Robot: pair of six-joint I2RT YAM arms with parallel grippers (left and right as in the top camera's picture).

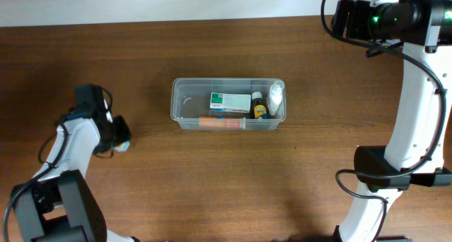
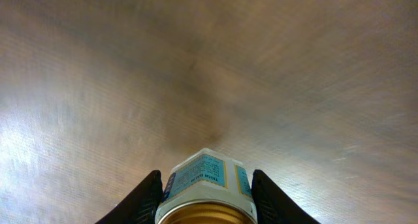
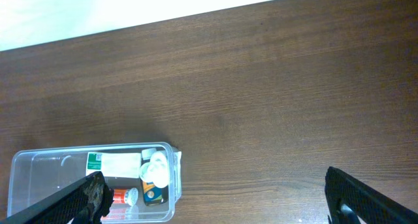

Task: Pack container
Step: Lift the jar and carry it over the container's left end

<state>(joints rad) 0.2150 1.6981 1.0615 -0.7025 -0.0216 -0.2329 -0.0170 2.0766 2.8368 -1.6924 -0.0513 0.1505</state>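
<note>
The clear plastic container [image 1: 185, 94] sits mid-table and also shows in the right wrist view [image 3: 39, 162]. It holds a white-and-green box [image 1: 229, 101], an orange tube [image 1: 220, 121], a small dark bottle [image 1: 258, 106] and a white bottle [image 1: 275, 97]. My left gripper [image 1: 119, 137] is at the table's left, well away from the container, shut on a small jar with a blue label and gold lid [image 2: 206, 188]. My right gripper [image 3: 212, 194] is open and empty, raised high at the far right.
The brown wooden table [image 1: 282, 185] runs to a white edge at the back. The right arm's base [image 1: 385, 168] stands at the right front, the left arm's base [image 1: 60, 207] at the left front.
</note>
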